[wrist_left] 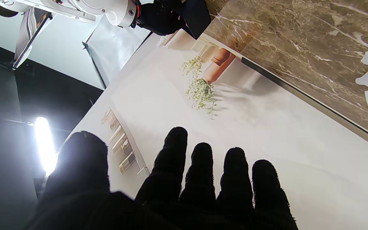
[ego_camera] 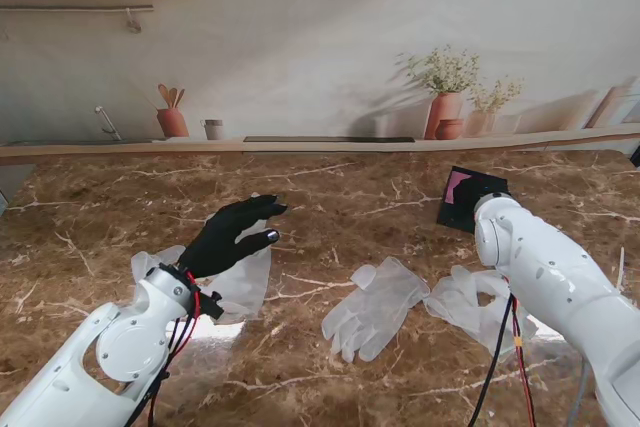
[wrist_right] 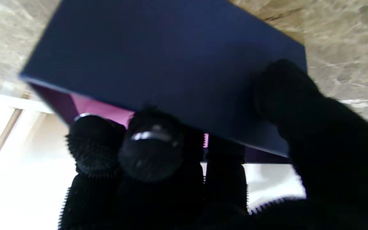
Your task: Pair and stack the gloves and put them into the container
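Three translucent white gloves lie on the brown marble table [ego_camera: 330,197]. One glove [ego_camera: 245,287] lies under my left hand, another glove [ego_camera: 375,307] is in the middle, and a third glove [ego_camera: 465,299] lies by my right arm. My black left hand [ego_camera: 235,235] hovers over the first one, fingers spread and holding nothing, as its wrist view [wrist_left: 171,191] confirms. The container [ego_camera: 470,197] is a dark navy box with a pink inside, at the far right. My right hand [wrist_right: 184,166] is shut on its wall [wrist_right: 171,64], fingers inside and thumb outside. In the stand view that black hand shows against the pink inside.
A printed kitchen backdrop [ego_camera: 320,47] rises at the table's far edge. My right arm [ego_camera: 560,287] reaches over the right-hand glove, with red and black cables [ego_camera: 515,347] hanging from it. A bright lamp [wrist_left: 45,143] shines beside the table.
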